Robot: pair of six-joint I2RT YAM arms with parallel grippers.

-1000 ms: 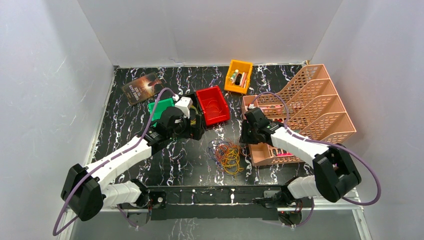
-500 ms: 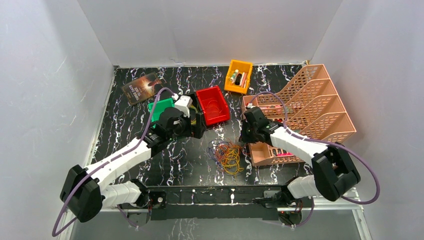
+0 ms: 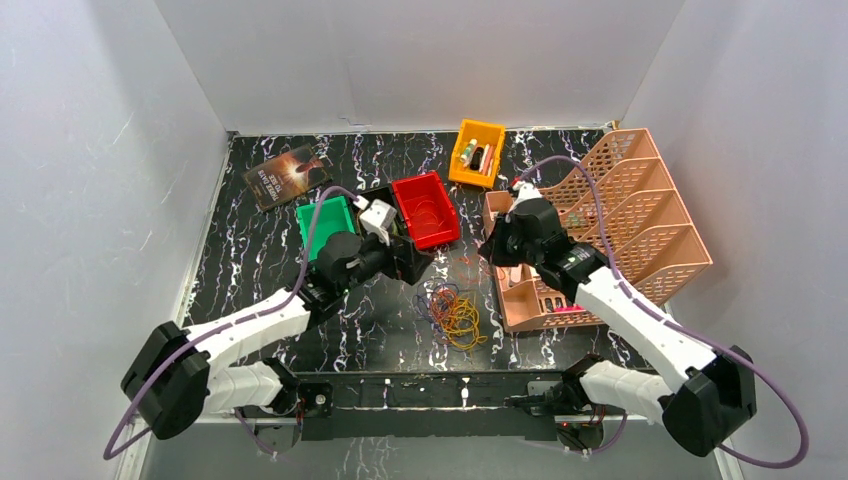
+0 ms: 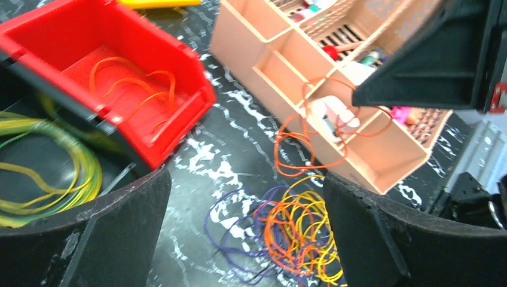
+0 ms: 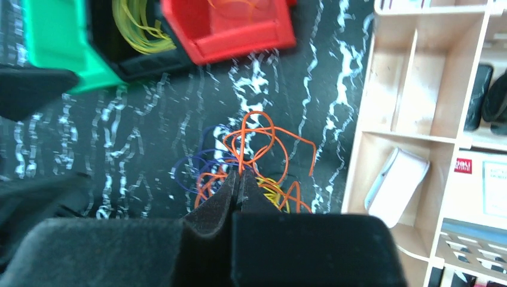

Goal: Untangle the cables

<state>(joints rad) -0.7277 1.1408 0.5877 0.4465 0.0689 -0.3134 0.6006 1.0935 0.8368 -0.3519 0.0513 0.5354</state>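
Note:
The cables [image 3: 455, 315] lie as a tangle of orange, yellow and purple loops on the black marbled table, and show in the left wrist view [image 4: 293, 233]. My right gripper [image 3: 497, 250] is shut on one orange cable [image 5: 257, 137] and holds it above the tangle; its jaws [image 5: 239, 179] are pressed together on the strand. That orange cable hangs in loops in the left wrist view [image 4: 305, 140]. My left gripper [image 3: 412, 265] is open and empty, just left of and above the tangle [image 4: 248, 200].
A red bin [image 3: 425, 210] holds an orange cable [image 4: 131, 78]. A black bin with yellow cables [image 4: 48, 161] and a green bin [image 3: 325, 220] stand beside it. A peach organizer [image 3: 620, 200] fills the right. An orange bin [image 3: 476, 152] and a book [image 3: 288, 175] lie at the back.
My right gripper has risen and drawn back from the tangle with an orange cable in it. My left gripper has moved right and nearer, towards the tangle.

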